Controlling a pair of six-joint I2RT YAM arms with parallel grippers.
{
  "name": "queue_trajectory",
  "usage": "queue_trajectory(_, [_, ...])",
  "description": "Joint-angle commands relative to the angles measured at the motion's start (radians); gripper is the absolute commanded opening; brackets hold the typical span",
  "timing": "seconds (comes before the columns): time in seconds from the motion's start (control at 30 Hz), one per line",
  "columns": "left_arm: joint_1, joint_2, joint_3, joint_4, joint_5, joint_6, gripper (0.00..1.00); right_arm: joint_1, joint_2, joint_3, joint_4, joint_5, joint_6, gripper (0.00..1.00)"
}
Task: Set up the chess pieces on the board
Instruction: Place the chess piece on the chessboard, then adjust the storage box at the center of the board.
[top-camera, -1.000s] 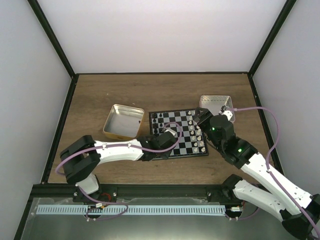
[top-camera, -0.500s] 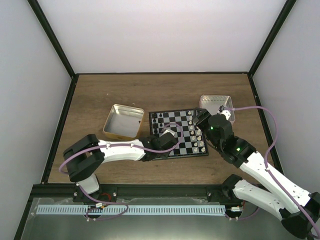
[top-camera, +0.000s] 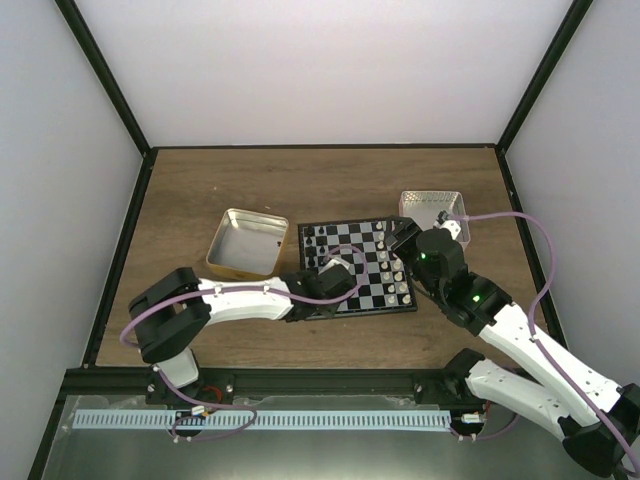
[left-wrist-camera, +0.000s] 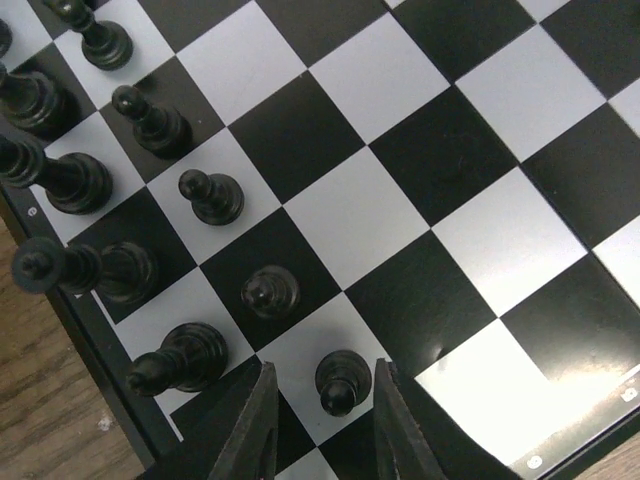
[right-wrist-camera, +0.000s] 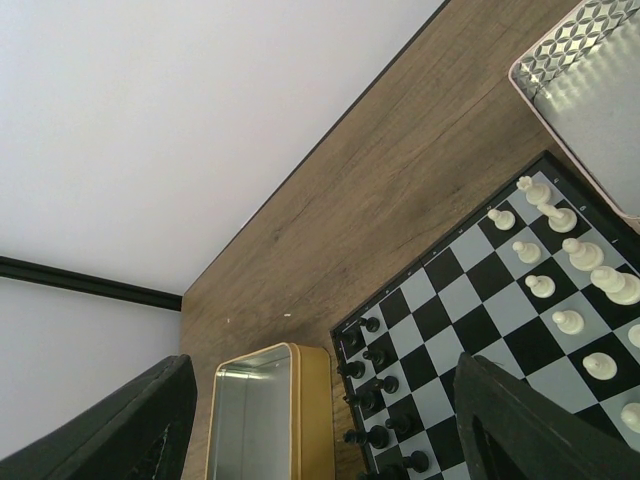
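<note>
The board (top-camera: 368, 262) was seen lying near the middle of the table (top-camera: 200, 190). In the top view the black chess pieces (left-wrist-camera: 150, 120) were ranked in two rows along its 9 o'clock edge. The white chess pieces (right-wrist-camera: 560, 270) were ranked along its 3 o'clock edge. The left gripper (left-wrist-camera: 323, 375) was held low over the board's near 9 o'clock corner. Its jaws were parted and set to either side of a black pawn (left-wrist-camera: 340, 382), which stood upright on a white square, with a gap visible on one side. The right gripper (right-wrist-camera: 322, 365) was held above the 3 o'clock side, jaws spread wide with nothing between them. A gold tin (top-camera: 247, 243) was placed at 9 o'clock of the board, and a silver tin (top-camera: 432, 208) at 1 o'clock.
</note>
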Motion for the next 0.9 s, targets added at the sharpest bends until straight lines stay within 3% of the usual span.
queue_trajectory(0.0, [0.003, -0.026, 0.063, -0.068, -0.018, -0.006, 0.31, -0.005, -0.005, -0.005, 0.019, 0.012, -0.002, 0.72])
queue_trajectory(0.2, [0.029, -0.114, 0.135, -0.128, -0.009, -0.003, 0.38, -0.005, -0.015, -0.008, 0.021, 0.007, -0.003, 0.73])
queue_trajectory(0.4, [0.176, -0.228, 0.138, -0.139, 0.049, -0.006, 0.42, -0.005, -0.024, -0.010, 0.020, 0.004, -0.007, 0.73])
queue_trajectory(0.57, [0.480, -0.293, 0.096, -0.186, 0.069, -0.079, 0.52, -0.005, -0.036, -0.014, 0.019, 0.002, -0.012, 0.73])
queue_trajectory(0.7, [0.747, -0.293, 0.077, -0.183, 0.179, -0.086, 0.56, -0.005, -0.045, -0.025, 0.029, -0.002, -0.014, 0.73])
queue_trajectory(0.87, [0.944, -0.179, 0.125, -0.206, 0.279, -0.022, 0.58, -0.005, -0.056, -0.042, 0.047, -0.012, -0.011, 0.73])
